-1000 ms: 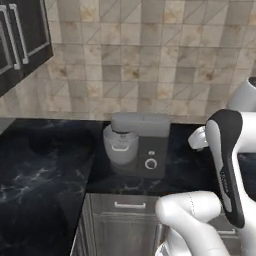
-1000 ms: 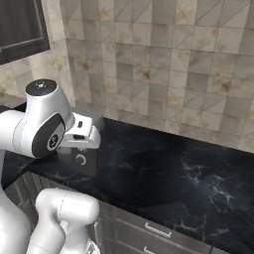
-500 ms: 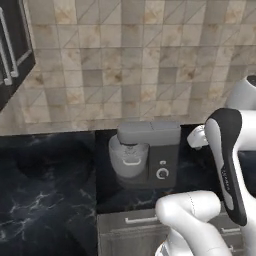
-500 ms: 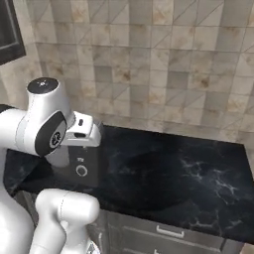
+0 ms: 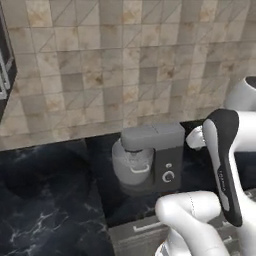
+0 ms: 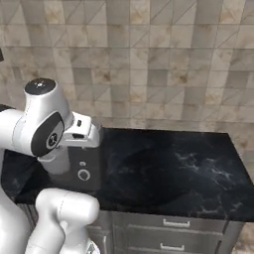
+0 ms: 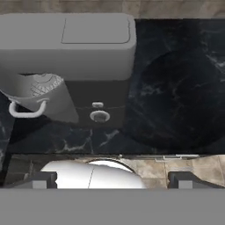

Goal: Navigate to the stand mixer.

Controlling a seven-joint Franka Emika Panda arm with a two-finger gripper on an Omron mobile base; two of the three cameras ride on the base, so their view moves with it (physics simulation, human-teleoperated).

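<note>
The stand mixer point(image 5: 150, 156) stands on the black marble counter against the tiled wall. It has a boxy light-grey head, a dark body with a white-ringed dial point(image 5: 168, 176) and a grey bowl point(image 5: 131, 166) with a handle. In the hand view the mixer point(image 7: 66, 44) lies at the upper left, bowl point(image 7: 39, 94) to the left. My gripper point(image 7: 112, 179) hovers above the counter's front edge, open, its fingertips point(image 7: 41, 180) far apart and holding nothing. From the right base, my hand point(image 6: 82, 131) covers most of the mixer point(image 6: 79, 169).
The counter point(image 6: 168, 168) runs right to an end point(image 6: 240, 168) by the wall. Grey drawers point(image 6: 173, 230) sit under it. A dark wall cabinet point(image 5: 4, 75) shows at the far left. The counter point(image 5: 45, 200) also extends left.
The whole picture has shifted: the base has driven left, so the mixer now sits further right in the left base view. The arm's pose is unchanged.
</note>
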